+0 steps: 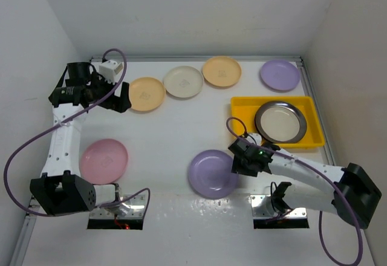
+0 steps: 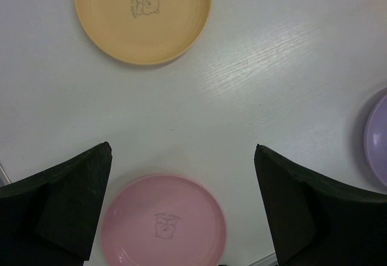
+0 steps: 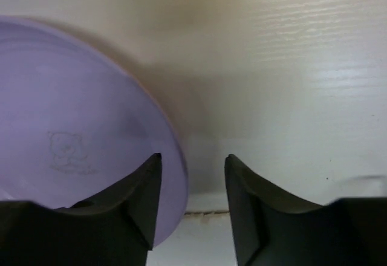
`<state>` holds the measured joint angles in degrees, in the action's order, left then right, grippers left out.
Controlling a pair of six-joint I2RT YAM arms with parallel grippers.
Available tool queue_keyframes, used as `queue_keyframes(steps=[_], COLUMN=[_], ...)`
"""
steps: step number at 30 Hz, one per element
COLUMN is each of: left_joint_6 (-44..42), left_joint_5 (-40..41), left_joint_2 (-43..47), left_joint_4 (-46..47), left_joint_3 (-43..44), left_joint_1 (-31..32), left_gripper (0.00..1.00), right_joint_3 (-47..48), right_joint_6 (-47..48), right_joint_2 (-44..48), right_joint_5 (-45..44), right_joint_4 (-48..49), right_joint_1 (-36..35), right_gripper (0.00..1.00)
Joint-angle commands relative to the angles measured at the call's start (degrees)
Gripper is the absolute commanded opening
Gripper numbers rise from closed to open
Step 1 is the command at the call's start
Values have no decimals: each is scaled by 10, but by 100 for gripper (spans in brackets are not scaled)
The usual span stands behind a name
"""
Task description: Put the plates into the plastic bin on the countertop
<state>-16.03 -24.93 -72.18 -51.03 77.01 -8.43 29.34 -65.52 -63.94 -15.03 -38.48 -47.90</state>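
R gripper (image 3: 193, 157) is seen half-open, jaws astride the right rim of the near lilac plate (image 3: 72, 115). One finger is over the plate's inner slope, the other over bare countertop (image 3: 302, 97), w/ the rim in the gap. No firm pinch can be made out, and the plate is judged to lie flat, not lifted.

The plate's body lies left of the gripper. The plastic bin (image 1: 242, 110) lies to the far right of it, close by, so a lift and a carry far-and-right is judged to be called for. The plate is round, so no long axis applies; the bin's long axis runs left-right. One dark-rimmed plate (image 1: 280, 122) is already seated in the bin.

R gripper is by far the nearer to both plate & bin. L gripper (image 2: 182, 151) is spread wide & empty at far left, beside a pale orange plate (image 2: 143, 18), w/ the pink plate (image 2: 163, 223) on its near side.
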Motion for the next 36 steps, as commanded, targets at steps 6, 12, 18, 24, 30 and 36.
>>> queue_keyframes(steps=[6, 12, 18, 24, 30, 36], left_joint_6=[-1, -1, -1, -7, -7, -7], left_joint_5=[-14, -14, -3, 2, 8, 8], left_joint_2=[39, 39, 21, 14, -9, -45], left_joint_4=[-6, -6, 6, 11, 22, 28], left_joint_3=[-11, -16, -16, -11, -11, 10], left_joint_1=[-8, -8, -8, -8, -8, -8], left_gripper=[100, 100, 100, 100, 100, 100], right_joint_3=[-89, 12, 165, 223, 167, 145], right_joint_6=[13, 97, 168, 197, 259, 294], right_joint_2=[-21, -9, 52, 88, 33, -58], right_joint_5=[24, -5, -41, -91, 12, 118], right_joint_4=[123, 47, 26, -38, 1, 103], right_joint_1=[-4, -34, 15, 253, 592, 667], right_gripper=[20, 0, 0, 0, 0, 0])
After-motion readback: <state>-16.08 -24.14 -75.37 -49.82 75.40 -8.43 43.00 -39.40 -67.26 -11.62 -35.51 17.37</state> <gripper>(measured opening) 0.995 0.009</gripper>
